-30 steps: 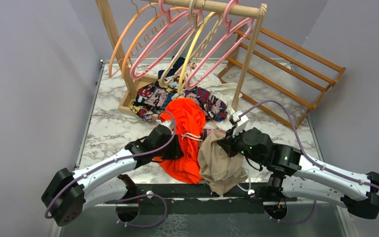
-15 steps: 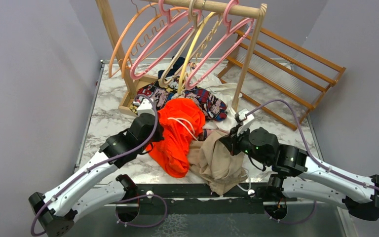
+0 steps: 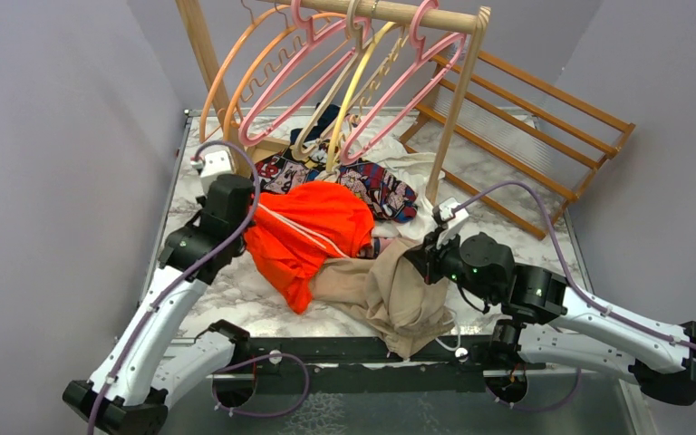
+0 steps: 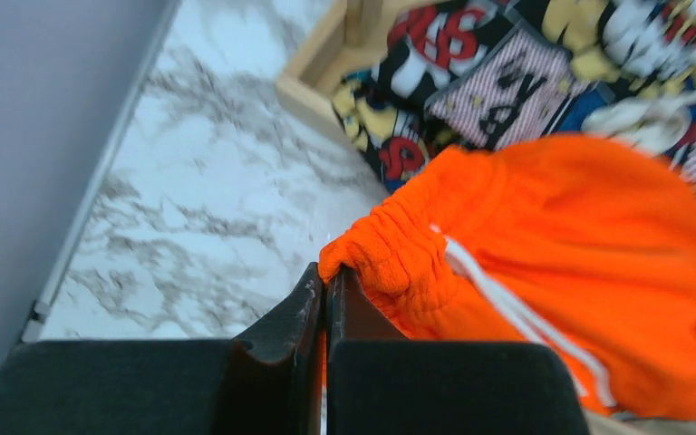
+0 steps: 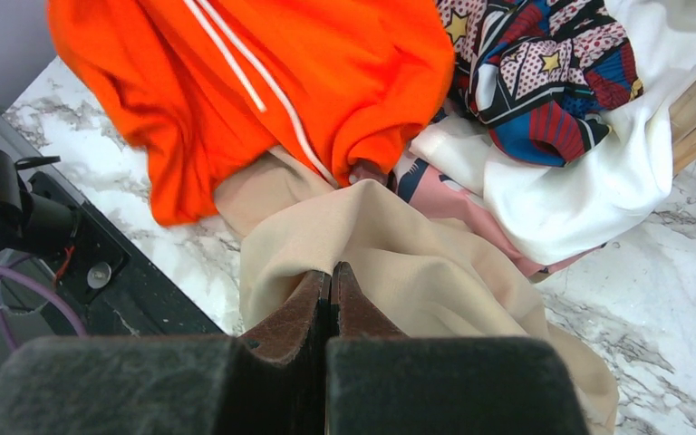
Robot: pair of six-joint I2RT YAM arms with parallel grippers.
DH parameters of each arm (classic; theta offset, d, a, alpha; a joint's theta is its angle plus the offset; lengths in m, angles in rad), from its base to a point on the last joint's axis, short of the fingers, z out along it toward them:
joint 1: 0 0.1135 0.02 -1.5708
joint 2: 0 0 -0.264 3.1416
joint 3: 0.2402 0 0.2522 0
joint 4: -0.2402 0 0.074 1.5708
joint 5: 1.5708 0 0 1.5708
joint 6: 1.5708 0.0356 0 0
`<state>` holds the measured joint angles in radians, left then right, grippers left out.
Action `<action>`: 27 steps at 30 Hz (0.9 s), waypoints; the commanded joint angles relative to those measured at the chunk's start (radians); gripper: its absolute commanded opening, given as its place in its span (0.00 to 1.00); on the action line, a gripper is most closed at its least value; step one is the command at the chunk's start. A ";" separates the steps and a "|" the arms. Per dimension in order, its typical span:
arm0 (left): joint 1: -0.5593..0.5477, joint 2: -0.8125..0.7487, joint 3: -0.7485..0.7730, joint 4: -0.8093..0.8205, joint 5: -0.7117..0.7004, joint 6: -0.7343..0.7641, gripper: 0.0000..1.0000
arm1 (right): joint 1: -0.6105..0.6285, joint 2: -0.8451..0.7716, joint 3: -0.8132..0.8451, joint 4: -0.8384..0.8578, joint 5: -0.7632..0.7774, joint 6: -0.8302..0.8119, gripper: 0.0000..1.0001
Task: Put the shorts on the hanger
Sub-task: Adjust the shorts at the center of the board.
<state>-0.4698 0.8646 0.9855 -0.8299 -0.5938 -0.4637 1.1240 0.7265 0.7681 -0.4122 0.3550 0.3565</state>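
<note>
The beige shorts [image 3: 390, 290] lie crumpled at the table's near edge, partly under the bright orange garment [image 3: 313, 231]. My right gripper [image 3: 414, 263] is shut on a fold of the shorts; in the right wrist view its jaws [image 5: 331, 272] pinch the tan fabric [image 5: 399, 254]. My left gripper [image 3: 246, 228] is shut on the orange garment's waistband [image 4: 390, 258], seen at the jaw tips [image 4: 328, 276], with its white drawstring trailing. Two pink hangers [image 3: 272, 91] [image 3: 408, 95] hang on the wooden rail at the back. The shorts' waistband is hidden.
Orange and yellow hangers [image 3: 236, 63] share the rail of the wooden rack [image 3: 458, 100]. Comic-print cloth [image 3: 376, 186] and white cloth [image 3: 417, 168] lie at its base. A slatted wooden shelf [image 3: 526, 118] leans at the back right. Grey walls stand close on both sides.
My left arm has swung left and back, dragging the orange garment off the beige shorts, so more of them shows. My right gripper has held its place on the shorts.
</note>
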 commanded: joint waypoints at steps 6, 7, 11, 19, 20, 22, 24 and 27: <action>0.054 0.037 0.509 0.011 -0.203 0.220 0.00 | 0.003 0.011 0.100 -0.011 0.011 -0.074 0.01; 0.055 0.039 0.526 0.012 -0.225 0.233 0.00 | 0.003 0.011 0.100 -0.011 0.011 -0.077 0.01; 0.056 0.036 0.467 0.029 -0.285 0.268 0.00 | 0.003 0.006 0.070 0.007 0.005 -0.072 0.01; 0.063 0.025 0.116 0.082 -0.240 0.205 0.00 | 0.003 0.005 -0.001 0.041 -0.027 -0.024 0.01; 0.072 0.026 0.098 0.085 -0.226 0.199 0.00 | 0.003 0.005 0.000 0.041 -0.028 -0.024 0.01; 0.091 0.026 0.117 0.086 -0.206 0.203 0.00 | 0.003 0.007 0.014 0.034 -0.024 -0.033 0.01; 0.100 0.030 0.206 0.090 -0.216 0.248 0.00 | 0.002 0.012 0.037 0.024 -0.018 -0.048 0.01; 0.100 0.065 0.416 0.089 -0.272 0.331 0.00 | 0.003 0.021 0.089 0.016 -0.006 -0.078 0.01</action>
<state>-0.3786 0.9352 1.1400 -0.8204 -0.7975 -0.2260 1.1240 0.7418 0.7826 -0.4065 0.3458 0.3115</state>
